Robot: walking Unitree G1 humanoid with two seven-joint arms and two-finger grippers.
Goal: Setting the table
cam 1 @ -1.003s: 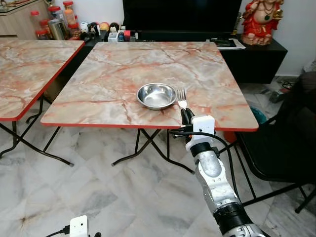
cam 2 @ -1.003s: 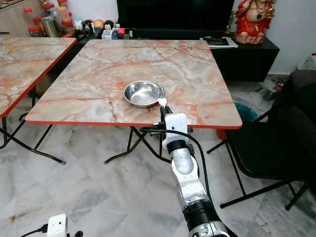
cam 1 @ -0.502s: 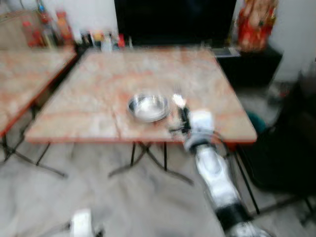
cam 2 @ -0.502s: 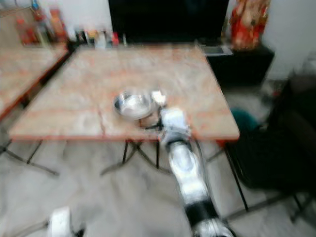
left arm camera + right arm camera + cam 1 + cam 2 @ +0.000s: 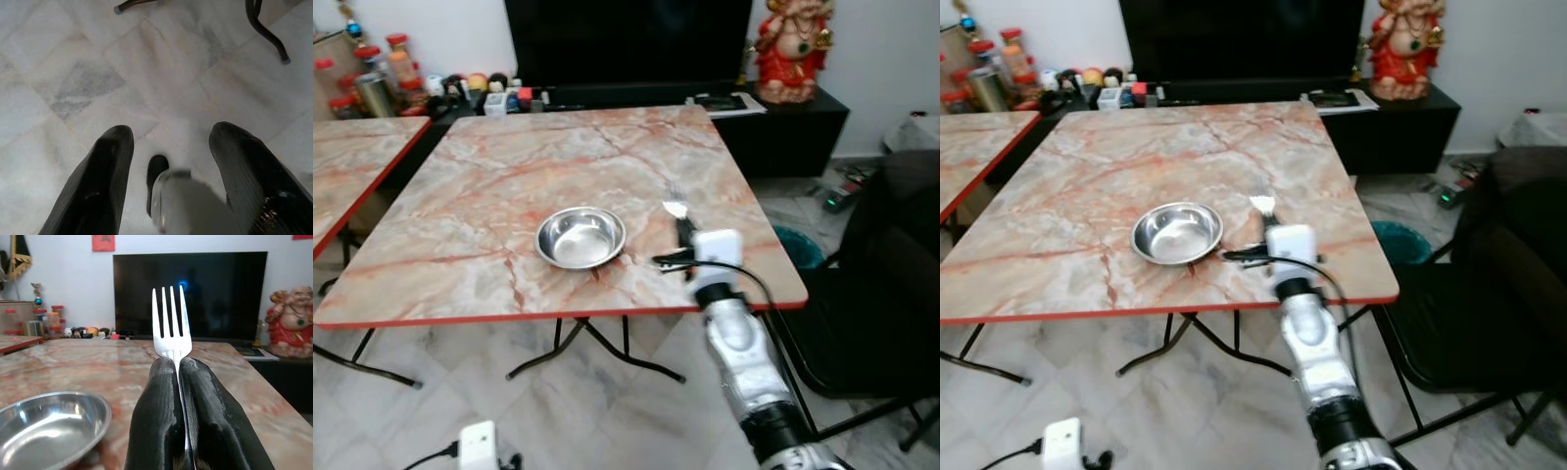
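A steel bowl (image 5: 579, 236) sits on the near half of the marble table (image 5: 509, 176). My right gripper (image 5: 683, 232) is shut on a silver fork (image 5: 675, 207), held well above the tabletop to the right of the bowl, tines pointing away from me. In the right wrist view the fork (image 5: 170, 323) stands up between the closed fingers (image 5: 157, 421), with the bowl (image 5: 46, 423) beside it. My left gripper (image 5: 168, 161) hangs low over the floor, open, with nothing in it.
A second marble table (image 5: 347, 171) stands to the left. A black chair (image 5: 891, 284) is at the right. Behind the table is a dark TV cabinet (image 5: 783, 122) with a red statue (image 5: 790, 49) and small jars (image 5: 386, 73). Marble floor lies below.
The camera has moved closer and shifted, so the table sits lower-left in view. My right gripper has carried the fork further over the tabletop, beside the bowl.
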